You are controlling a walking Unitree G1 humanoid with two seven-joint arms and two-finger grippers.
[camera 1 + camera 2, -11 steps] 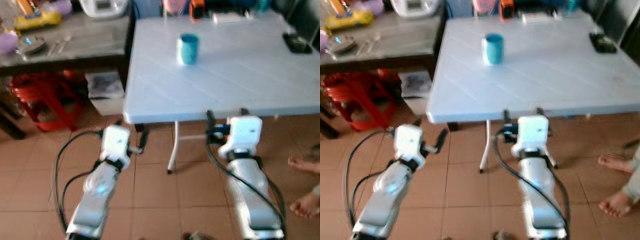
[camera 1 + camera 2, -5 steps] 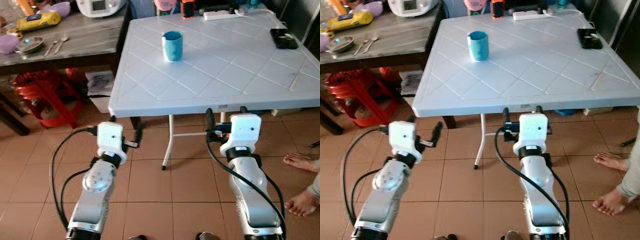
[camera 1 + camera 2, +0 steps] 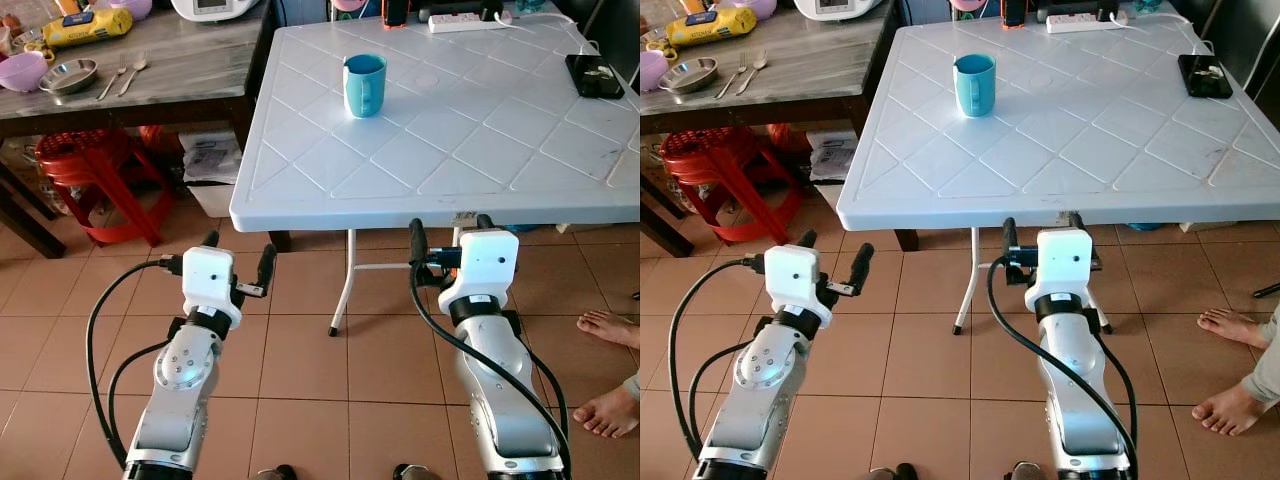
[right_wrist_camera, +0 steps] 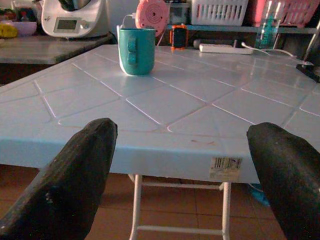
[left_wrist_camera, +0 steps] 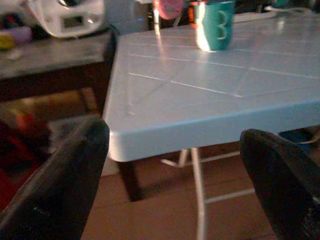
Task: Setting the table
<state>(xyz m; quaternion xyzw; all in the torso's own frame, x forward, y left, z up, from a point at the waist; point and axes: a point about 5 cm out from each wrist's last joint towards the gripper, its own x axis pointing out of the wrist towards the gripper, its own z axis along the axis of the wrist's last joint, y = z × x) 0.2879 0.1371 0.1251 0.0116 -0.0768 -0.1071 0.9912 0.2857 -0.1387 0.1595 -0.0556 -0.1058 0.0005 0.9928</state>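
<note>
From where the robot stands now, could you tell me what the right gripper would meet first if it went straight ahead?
Probably the things at the back of the white table. The right gripper, fingers open, sits about level with that edge, though it might slip just under.

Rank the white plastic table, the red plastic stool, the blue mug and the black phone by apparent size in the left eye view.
1. White plastic table, by far the largest.
2. Red plastic stool, partly hidden under the wooden side table.
3. Blue mug.
4. Black phone: close to the mug in apparent size and farther off to the side, so this order is unsure.
</note>
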